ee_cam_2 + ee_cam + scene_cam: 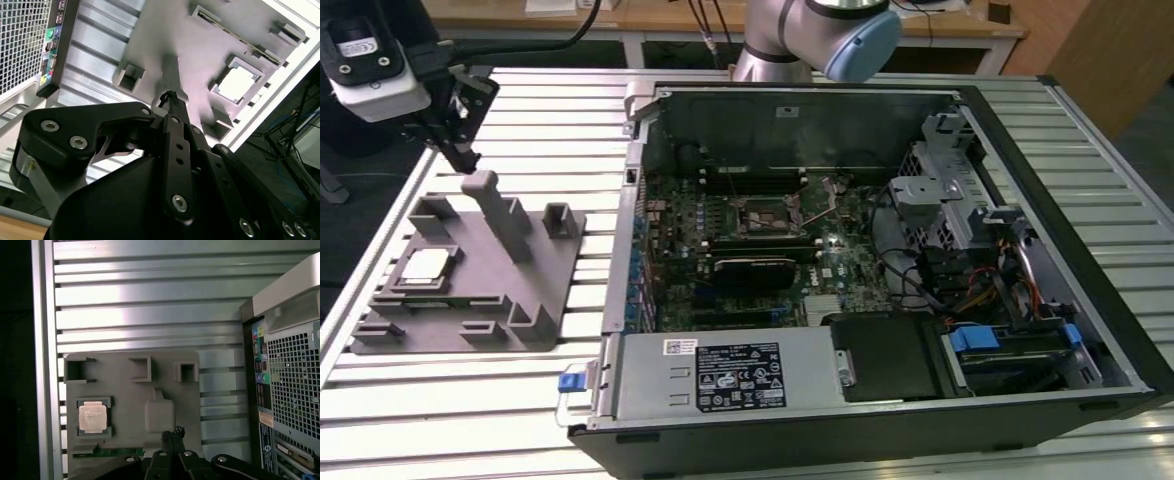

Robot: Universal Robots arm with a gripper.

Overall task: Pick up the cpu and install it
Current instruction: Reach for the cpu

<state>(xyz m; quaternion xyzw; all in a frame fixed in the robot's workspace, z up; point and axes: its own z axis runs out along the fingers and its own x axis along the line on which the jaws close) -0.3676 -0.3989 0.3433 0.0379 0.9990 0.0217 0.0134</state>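
The cpu point(427, 265), a flat square chip with a silvery-grey metal top and a paler rim, lay face up in a shallow square recess of the grey tray point(540, 290), on the tray's side toward the exterior view's left; both wrist views showed it seated level in that recess point(92, 417) point(237, 82). Judged from its form, the chip was light, stiff and smooth, its underside likely delicate; hold was best taken across two opposite edges at the rim, never on the flat top, and the recess walls seemed to leave little room beside those edges. A tall post point(494, 215) stood near the tray's middle, beside the chip but apart from it. The gripper point(464, 158) hung above the tray's far edge, close to the post's top and well apart from the chip; its jaws appeared pressed together with nothing between them, as in the first wrist view point(172, 431). The tray rested on a slatted metal table point(480, 400); just beside it, toward the exterior view's right, lay the open computer case point(1067, 250), its empty processor socket point(761, 215) exposed.
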